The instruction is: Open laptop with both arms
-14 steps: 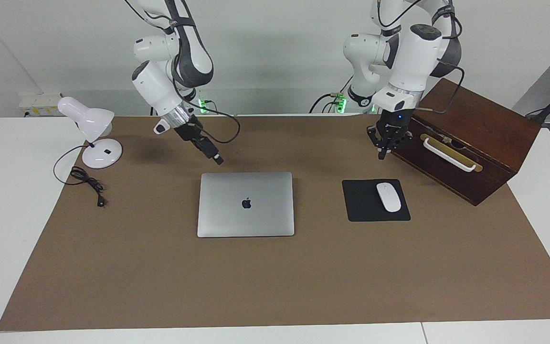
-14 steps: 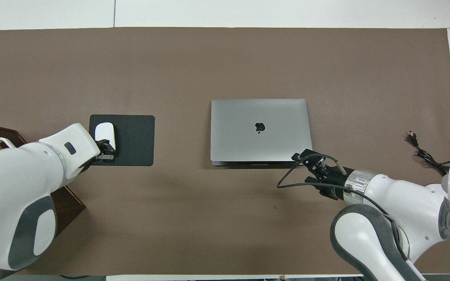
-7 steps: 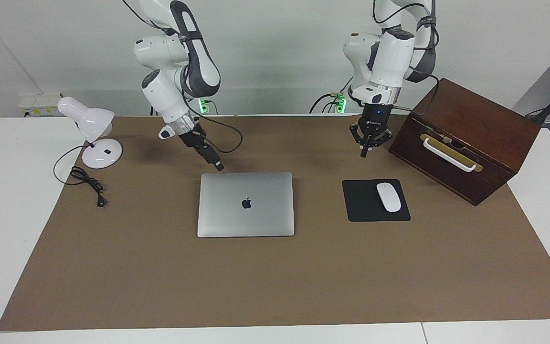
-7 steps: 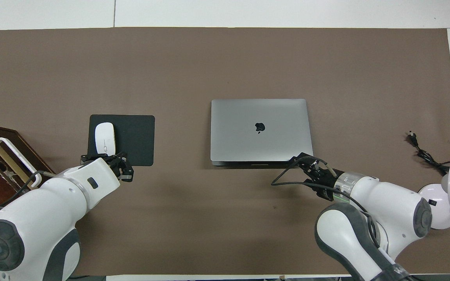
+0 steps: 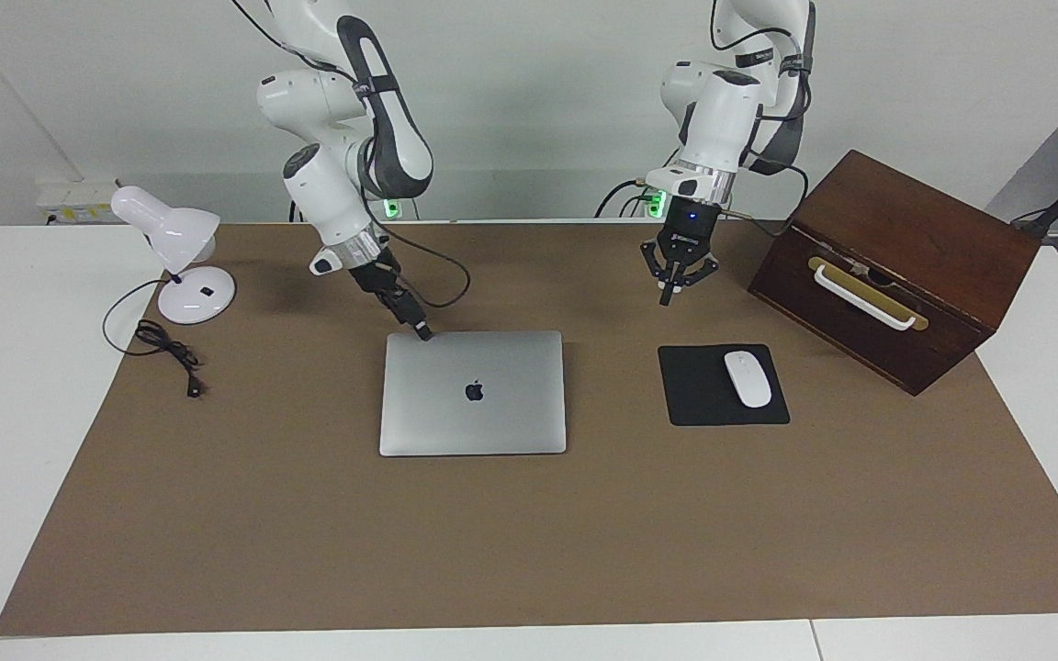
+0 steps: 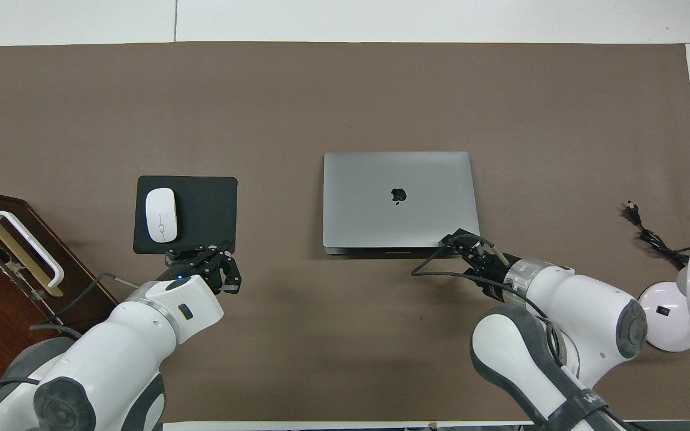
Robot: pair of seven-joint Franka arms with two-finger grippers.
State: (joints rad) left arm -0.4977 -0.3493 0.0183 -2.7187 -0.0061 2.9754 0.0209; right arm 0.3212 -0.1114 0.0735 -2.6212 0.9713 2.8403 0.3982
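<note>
The silver-grey laptop (image 5: 472, 413) lies closed and flat in the middle of the brown mat, logo up; it also shows in the overhead view (image 6: 399, 173). My right gripper (image 5: 422, 333) is open and tilted down, its tip at the laptop's corner nearest the robots, toward the right arm's end of the table; the overhead view (image 6: 457, 238) shows it at that corner. My left gripper (image 5: 669, 296) is shut and empty, hanging in the air over bare mat beside the mouse pad's edge nearest the robots; it also shows in the overhead view (image 6: 204, 267).
A black mouse pad (image 5: 703, 404) with a white mouse (image 5: 747, 378) lies beside the laptop toward the left arm's end. A dark wooden box (image 5: 896, 266) with a white handle stands past it. A white desk lamp (image 5: 171, 240) and its cable (image 5: 166, 347) sit at the right arm's end.
My right gripper has come down onto the laptop's near corner. My left gripper has swung away from the wooden box and the mouse toward the laptop's side, staying in the air.
</note>
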